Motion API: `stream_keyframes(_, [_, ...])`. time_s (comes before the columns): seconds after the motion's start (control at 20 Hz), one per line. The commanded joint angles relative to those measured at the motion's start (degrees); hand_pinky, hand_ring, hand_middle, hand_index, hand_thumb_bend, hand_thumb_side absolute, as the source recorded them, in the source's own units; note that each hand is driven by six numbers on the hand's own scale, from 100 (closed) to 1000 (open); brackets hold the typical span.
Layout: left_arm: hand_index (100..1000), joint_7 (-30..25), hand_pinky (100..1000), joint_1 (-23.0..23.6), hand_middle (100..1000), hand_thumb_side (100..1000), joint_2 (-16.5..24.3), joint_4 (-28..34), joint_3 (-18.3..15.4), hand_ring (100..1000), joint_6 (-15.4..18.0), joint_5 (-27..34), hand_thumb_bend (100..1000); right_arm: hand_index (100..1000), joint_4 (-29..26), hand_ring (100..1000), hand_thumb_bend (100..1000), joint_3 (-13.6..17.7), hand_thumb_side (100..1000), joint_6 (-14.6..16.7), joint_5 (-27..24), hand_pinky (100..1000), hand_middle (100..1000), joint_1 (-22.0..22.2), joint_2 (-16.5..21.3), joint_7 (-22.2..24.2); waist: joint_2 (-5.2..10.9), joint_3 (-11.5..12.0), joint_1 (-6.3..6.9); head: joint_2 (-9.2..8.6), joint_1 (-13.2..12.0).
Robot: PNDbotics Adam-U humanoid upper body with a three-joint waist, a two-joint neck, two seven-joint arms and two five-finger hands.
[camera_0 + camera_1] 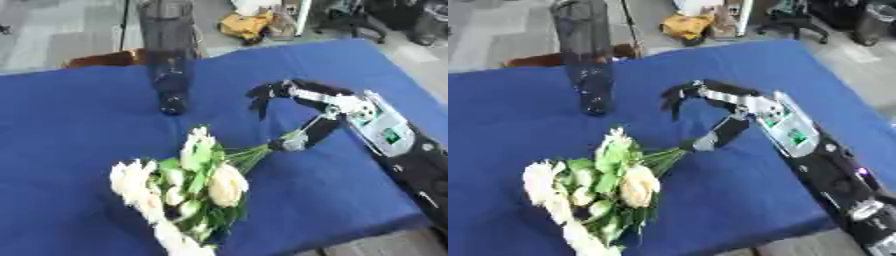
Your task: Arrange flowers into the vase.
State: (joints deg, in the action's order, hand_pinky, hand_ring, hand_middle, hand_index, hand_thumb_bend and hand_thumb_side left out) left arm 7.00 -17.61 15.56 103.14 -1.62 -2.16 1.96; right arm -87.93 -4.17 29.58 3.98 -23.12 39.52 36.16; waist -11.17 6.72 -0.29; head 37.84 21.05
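A bunch of white and cream flowers with green leaves lies low in the middle of the blue table, heads toward the front edge. Its green stems point up and right. My right hand comes in from the right and is open. The fingers arch out to the left above the cloth, and the thumb reaches down to the stem ends. Whether the thumb touches them is unclear. A tall dark glass vase stands upright at the back, left of the hand. My left hand shows in no view.
The table's front edge runs just below the flower heads and passes under my forearm. Behind the table a brown chair back stands by the vase, and a yellow thing lies on the floor.
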Motion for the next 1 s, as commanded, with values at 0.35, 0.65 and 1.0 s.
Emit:
stream_keyframes(0.35, [770, -0.37, 391, -0.64, 606, 615, 0.35, 0.8, 0.17, 559, 0.08, 0.16, 698, 823, 1.41, 958, 381, -0.16, 100, 1.59, 4.48, 860, 581, -0.45, 0.08, 1.54, -0.6, 0.39, 1.31, 0.38, 0.68])
stream_keyframes(0.65, [770, -0.49, 391, -0.7, 607, 617, 0.24, 0.78, 0.24, 560, 0.08, 0.24, 694, 824, 1.68, 956, 370, -0.41, 100, 2.73, 7.35, 859, 586, -0.04, -0.21, 0.88, -0.8, 0.32, 1.45, 0.5, 0.93])
stream_keyframes(1.0, [771, -0.58, 390, -0.62, 608, 618, 0.18, 0.75, 0.25, 562, 0.07, 0.3, 691, 825, 2.34, 957, 369, -0.6, 100, 3.23, 8.92, 859, 585, 0.38, -0.6, 0.61, -0.85, 0.26, 1.54, 0.64, 1.06])
